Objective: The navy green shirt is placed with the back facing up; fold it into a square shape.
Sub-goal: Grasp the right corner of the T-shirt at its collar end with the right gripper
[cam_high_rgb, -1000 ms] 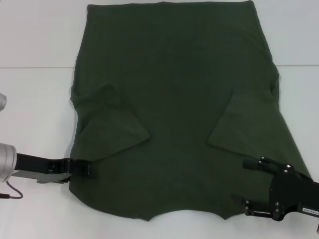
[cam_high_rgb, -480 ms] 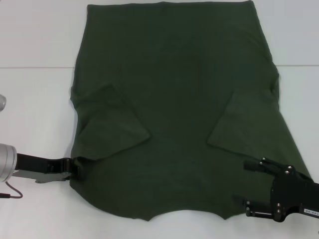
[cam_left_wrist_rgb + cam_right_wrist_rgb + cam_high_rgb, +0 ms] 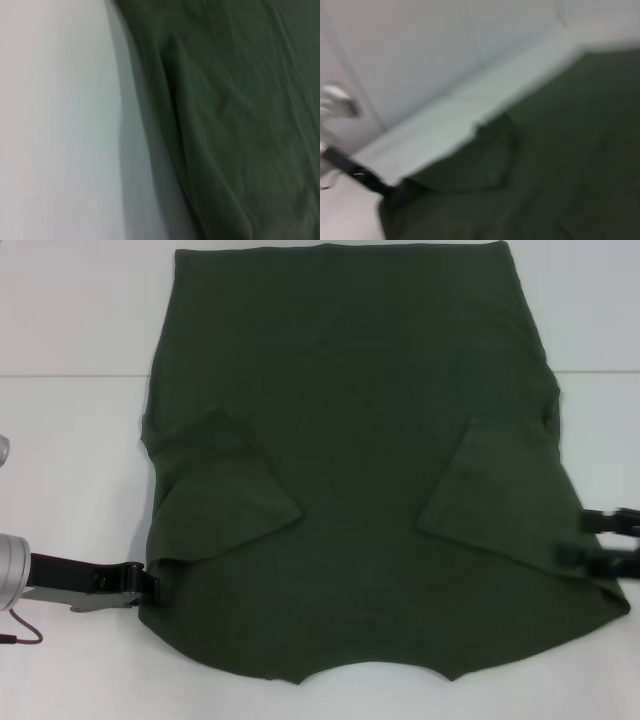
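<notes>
The navy green shirt (image 3: 360,480) lies on the table (image 3: 70,440) (an end effector at either near edge).

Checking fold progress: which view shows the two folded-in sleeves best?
The head view: the whole navy green shirt lies flat, both sleeves folded inward. The left wrist view shows only a creased edge on the white table; the right wrist view shows one sleeve, blurred.

Looks like lab or test bench. My work surface (image 3: 70,440) plain white, bare apart from one shirt (image 3: 350,440). Pale blank wall (image 3: 420,50) behind. Nothing domestic visible.
</notes>
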Controlling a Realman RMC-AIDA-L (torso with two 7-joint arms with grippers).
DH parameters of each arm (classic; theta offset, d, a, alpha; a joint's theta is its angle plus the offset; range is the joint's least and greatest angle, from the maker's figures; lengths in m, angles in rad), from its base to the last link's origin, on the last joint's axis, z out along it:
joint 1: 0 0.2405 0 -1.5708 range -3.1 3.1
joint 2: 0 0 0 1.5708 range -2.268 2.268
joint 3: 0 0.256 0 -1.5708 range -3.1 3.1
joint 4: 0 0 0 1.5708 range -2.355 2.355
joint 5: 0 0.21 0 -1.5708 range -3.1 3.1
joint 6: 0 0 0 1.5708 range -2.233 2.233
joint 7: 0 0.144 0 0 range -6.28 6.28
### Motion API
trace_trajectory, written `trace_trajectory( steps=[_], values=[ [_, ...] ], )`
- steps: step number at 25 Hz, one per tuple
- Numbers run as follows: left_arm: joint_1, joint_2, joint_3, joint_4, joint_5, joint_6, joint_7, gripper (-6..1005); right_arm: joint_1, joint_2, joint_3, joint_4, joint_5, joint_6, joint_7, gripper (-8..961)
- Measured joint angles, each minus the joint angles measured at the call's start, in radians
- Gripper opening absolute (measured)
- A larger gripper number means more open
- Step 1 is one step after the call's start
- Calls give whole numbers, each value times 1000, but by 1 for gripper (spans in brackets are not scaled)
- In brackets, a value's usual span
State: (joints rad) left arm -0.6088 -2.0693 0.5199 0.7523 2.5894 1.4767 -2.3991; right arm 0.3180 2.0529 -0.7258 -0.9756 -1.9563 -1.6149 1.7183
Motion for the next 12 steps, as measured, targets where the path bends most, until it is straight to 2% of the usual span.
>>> trace_trajectory(
  steps=[3, 6, 8, 12],
  values=[
    [1, 2, -1, 3, 0, 5, 2, 39, 60, -54, 14, -133, -195, -35, 418, 904],
    [1, 3, 1, 4, -1, 8, 10, 39, 153, -94, 77, -139, -391, -114, 663, 904],
    [1, 3, 0, 4, -1, 15, 21, 39, 228, -104, 147, -131, -532, -184, 760, 902],
    [1, 3, -3, 4, -2, 19, 32, 39, 300, -94, 171, -136, -724, -207, 795, 899]
  ],
)
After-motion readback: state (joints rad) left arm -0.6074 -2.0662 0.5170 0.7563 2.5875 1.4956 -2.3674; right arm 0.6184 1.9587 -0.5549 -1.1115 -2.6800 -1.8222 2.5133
